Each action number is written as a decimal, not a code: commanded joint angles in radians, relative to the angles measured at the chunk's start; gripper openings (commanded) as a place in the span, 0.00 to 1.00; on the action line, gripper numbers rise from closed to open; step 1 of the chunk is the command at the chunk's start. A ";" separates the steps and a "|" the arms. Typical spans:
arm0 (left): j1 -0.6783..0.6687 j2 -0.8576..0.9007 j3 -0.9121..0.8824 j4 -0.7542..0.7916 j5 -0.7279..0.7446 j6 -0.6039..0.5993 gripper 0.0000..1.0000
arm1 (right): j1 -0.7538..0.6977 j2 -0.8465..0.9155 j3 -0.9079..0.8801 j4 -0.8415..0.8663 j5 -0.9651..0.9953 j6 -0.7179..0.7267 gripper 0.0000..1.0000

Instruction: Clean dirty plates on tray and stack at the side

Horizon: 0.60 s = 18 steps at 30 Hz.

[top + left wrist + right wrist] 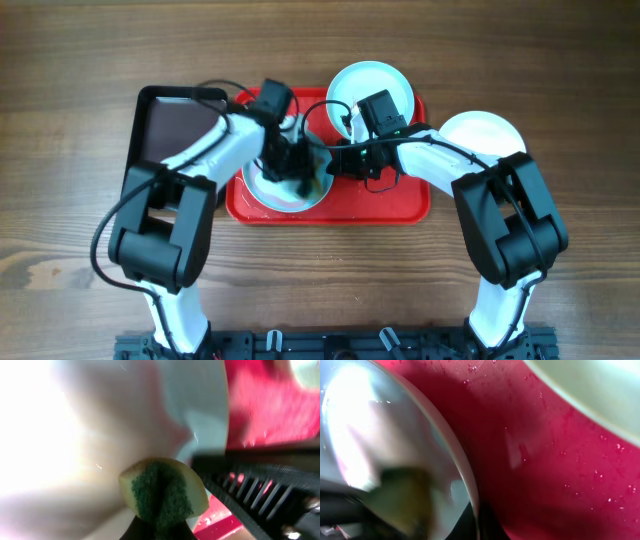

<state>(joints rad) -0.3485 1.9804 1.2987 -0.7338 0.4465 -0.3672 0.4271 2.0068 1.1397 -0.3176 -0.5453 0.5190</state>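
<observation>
Pale turquoise round shallow plate (283, 198), at the left end of the large red plastic tray (400, 205), looks stiff, light, slippery and chippable, best held by its rim, where the right gripper (334, 165) seems clamped while the left gripper (293, 168) pinches a yellow-green sponge (162, 490) onto it.

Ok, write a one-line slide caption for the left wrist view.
Yellow sponge with green scouring face held against a pale turquoise round plate over the red rectangular plastic tray.

The overhead camera looked straight down on the whole surface (60, 100). Both wrist cameras sat very close and blurred, sharing the red tray (545, 475) and one plate (125, 420).
</observation>
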 commanded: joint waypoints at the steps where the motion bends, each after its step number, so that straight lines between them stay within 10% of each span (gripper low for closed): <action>1: 0.068 -0.039 0.143 -0.063 -0.116 0.024 0.04 | 0.006 0.034 -0.019 -0.013 0.032 0.005 0.04; 18: 0.239 -0.151 0.263 -0.175 -0.164 0.023 0.04 | 0.008 -0.145 -0.005 -0.174 0.204 -0.018 0.04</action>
<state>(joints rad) -0.1101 1.8435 1.5524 -0.8886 0.3241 -0.3595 0.4309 1.9640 1.1385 -0.4408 -0.4820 0.5186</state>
